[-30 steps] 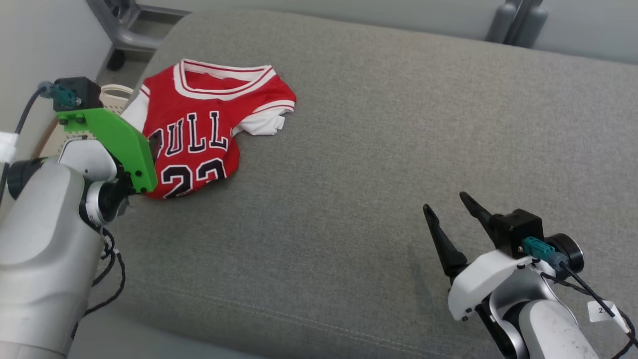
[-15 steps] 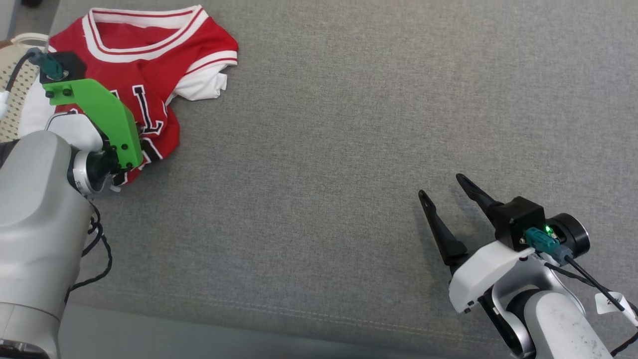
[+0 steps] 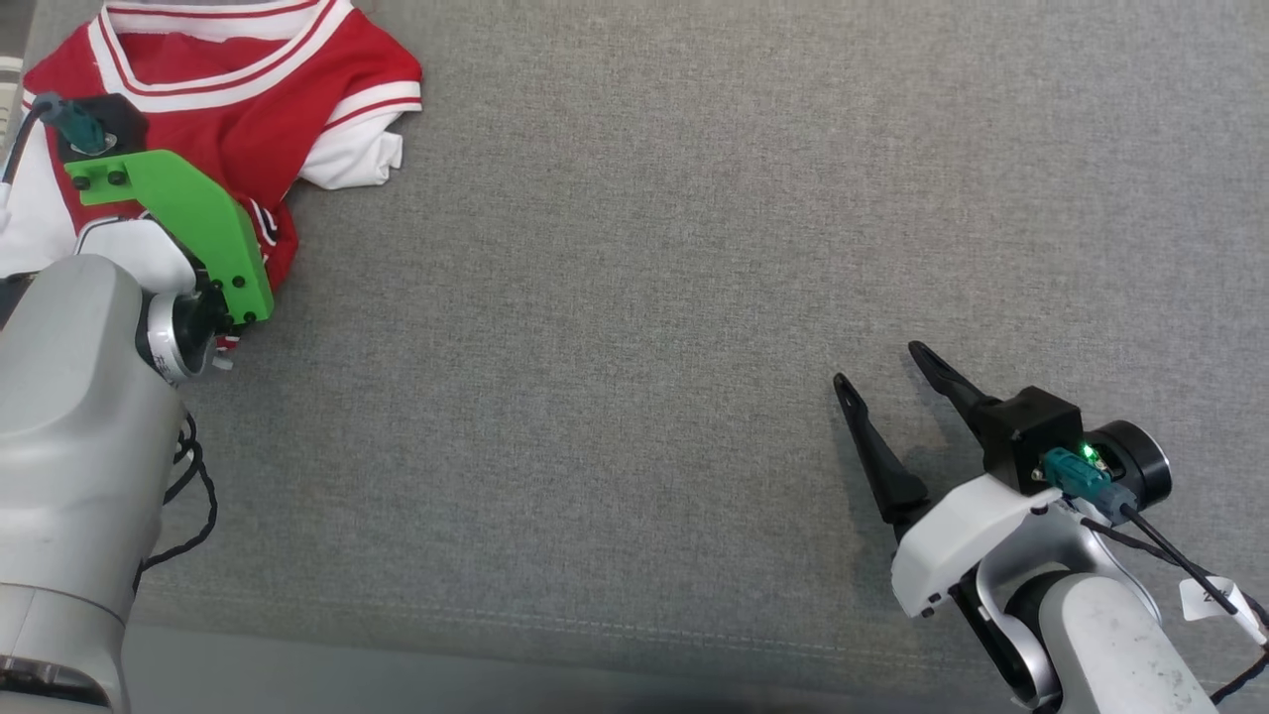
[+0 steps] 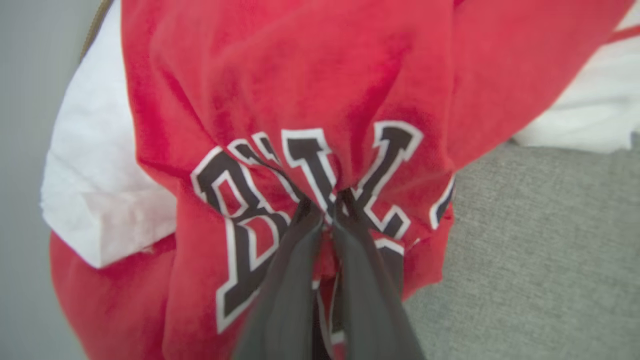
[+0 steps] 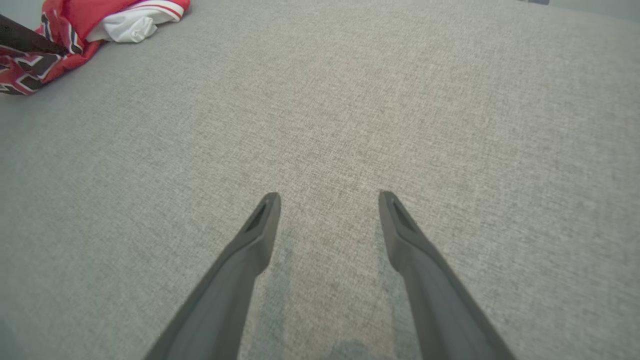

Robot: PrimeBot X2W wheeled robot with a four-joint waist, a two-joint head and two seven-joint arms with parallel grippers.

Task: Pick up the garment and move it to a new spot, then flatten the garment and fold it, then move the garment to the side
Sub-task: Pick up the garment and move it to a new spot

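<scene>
The garment [image 3: 248, 119] is a small red jersey with white trim and black lettering, lying at the far left of the grey cushion [image 3: 644, 297]. In the left wrist view my left gripper [image 4: 327, 202] is shut on a bunched fold of the garment [image 4: 300, 100] at the lettering, cloth puckering around the fingertips. In the head view the green wrist mount [image 3: 188, 223] hides those fingers. My right gripper [image 3: 877, 365] hovers open over bare cushion at the lower right, far from the garment [image 5: 75, 30], with nothing between its fingers [image 5: 262, 220].
The cushion's front seam and edge [image 3: 595, 635] run along the bottom of the head view. Its left edge lies just beside the garment, with a pale perforated object [image 3: 8, 74] past it.
The head camera has tilted down and right, shifting the whole scene up-left. My left gripper has gone from open to shut on the garment's front. The right gripper has stayed open but moved lower.
</scene>
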